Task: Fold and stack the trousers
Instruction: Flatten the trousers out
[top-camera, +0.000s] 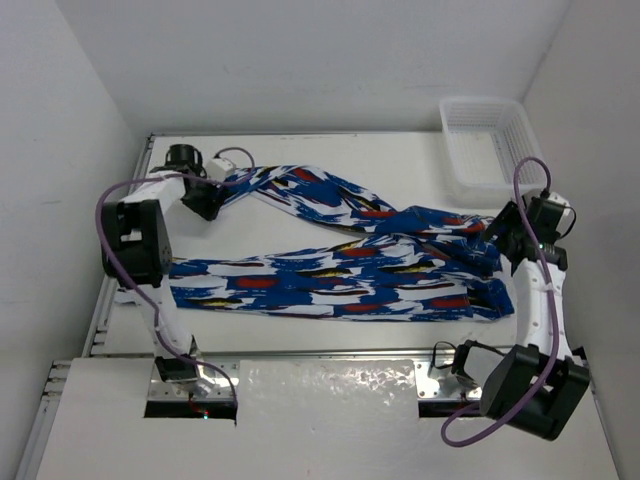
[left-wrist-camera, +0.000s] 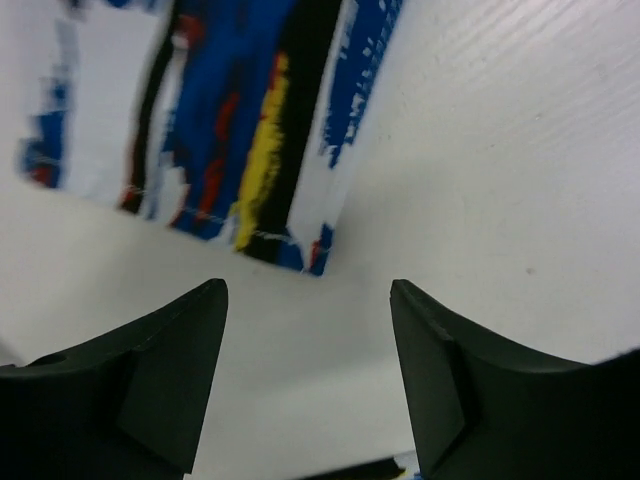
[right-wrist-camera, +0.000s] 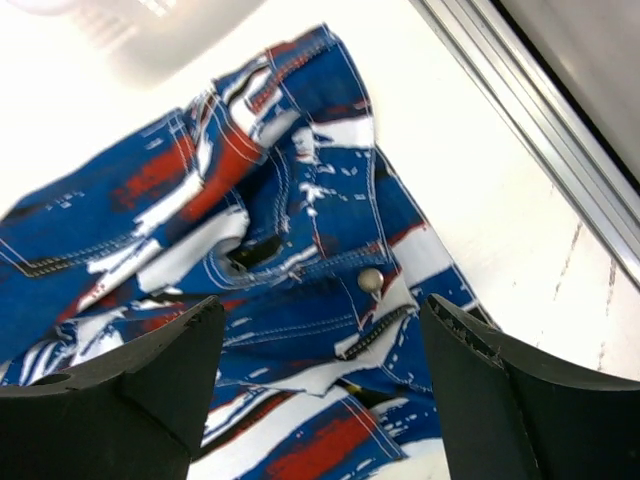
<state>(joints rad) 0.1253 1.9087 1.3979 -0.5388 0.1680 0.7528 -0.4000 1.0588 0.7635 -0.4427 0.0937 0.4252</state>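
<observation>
Blue trousers lie spread, left gripper parted above a hem, right gripper parted above the waistband.

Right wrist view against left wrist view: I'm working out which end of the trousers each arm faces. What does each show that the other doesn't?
Only the right wrist: the trousers' waist with its button, a basket corner, a metal rail. Only the left wrist: a leg hem. Both: patterned fabric on the white table, between an open left pincer or right pincer.
</observation>
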